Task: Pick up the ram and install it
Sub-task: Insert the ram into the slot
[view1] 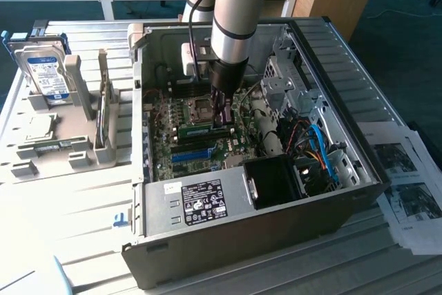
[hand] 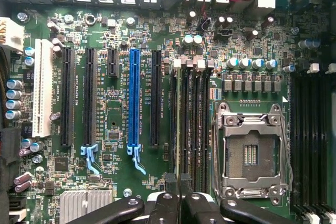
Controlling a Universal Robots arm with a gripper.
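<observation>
Your fingers (hand: 171,183) are pinched narrow on the ram (view1: 204,129), which stands on edge just beside the CPU socket (hand: 251,153), inside the open case (view1: 345,81).

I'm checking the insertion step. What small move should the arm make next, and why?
Probably a short, straight press downward. The gripper has its fingers closed on the thin green ram stick, which stands on edge along the long black memory slots beside the empty silver processor socket; whether it is fully seated cannot be told.
</observation>
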